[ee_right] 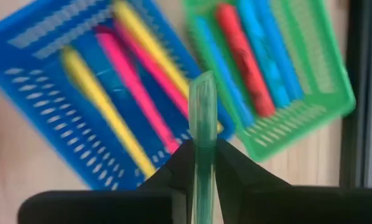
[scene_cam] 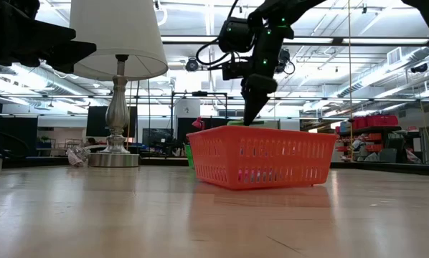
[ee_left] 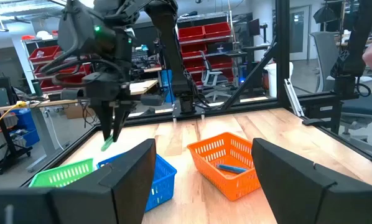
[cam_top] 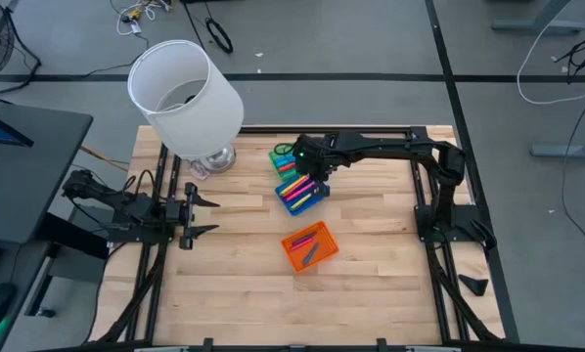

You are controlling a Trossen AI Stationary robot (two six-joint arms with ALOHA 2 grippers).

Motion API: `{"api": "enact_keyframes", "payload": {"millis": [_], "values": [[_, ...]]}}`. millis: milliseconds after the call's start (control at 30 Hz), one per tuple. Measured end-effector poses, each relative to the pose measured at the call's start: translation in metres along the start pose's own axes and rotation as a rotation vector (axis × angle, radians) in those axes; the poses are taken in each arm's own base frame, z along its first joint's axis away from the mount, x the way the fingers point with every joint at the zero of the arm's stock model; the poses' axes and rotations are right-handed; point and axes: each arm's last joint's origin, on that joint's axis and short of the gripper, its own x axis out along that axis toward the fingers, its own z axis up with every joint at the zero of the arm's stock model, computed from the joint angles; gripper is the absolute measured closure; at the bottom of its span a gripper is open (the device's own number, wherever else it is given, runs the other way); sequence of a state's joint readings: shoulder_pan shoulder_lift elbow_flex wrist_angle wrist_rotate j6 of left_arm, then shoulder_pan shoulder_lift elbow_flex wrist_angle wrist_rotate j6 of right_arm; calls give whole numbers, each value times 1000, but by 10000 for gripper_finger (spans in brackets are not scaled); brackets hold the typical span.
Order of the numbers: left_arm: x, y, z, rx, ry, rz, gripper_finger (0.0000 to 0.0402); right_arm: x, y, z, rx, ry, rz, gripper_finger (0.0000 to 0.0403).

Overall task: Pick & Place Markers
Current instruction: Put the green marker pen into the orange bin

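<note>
My right gripper hangs over the green tray and the blue tray near the table's far edge, shut on a green marker. Below it, the blue tray holds yellow and pink markers. The green tray holds blue ones and a red one. The orange tray sits nearer the table's middle with a few markers lying in it. My left gripper waits open at the table's left side. My right gripper pinches the green marker between its two fingers, which come from above and point down. The marker runs along the fingers and its free end sticks out below the fingertips. It is lifted clear above the trays.
A table lamp with a big white shade stands on a silver base at the far left, close beside the green tray. Bare wood lies across the table's near half and right of the orange tray.
</note>
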State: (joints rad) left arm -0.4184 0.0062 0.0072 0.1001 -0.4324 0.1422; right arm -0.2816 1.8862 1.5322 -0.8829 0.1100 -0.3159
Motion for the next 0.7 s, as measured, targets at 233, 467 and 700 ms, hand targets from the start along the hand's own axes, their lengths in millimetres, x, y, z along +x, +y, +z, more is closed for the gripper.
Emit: {"api": "enact_keyframes", "payload": {"millis": [233, 467, 700], "values": [[0, 0, 0, 0, 0, 0, 129, -5, 28, 7, -160, -9, 29, 360], [0, 0, 0, 0, 0, 0, 129, -18, 73, 19, -276, -47, 60, 360], [0, 0, 0, 0, 0, 0, 129, -35, 123, 27, -393, -88, 102, 360]]}}
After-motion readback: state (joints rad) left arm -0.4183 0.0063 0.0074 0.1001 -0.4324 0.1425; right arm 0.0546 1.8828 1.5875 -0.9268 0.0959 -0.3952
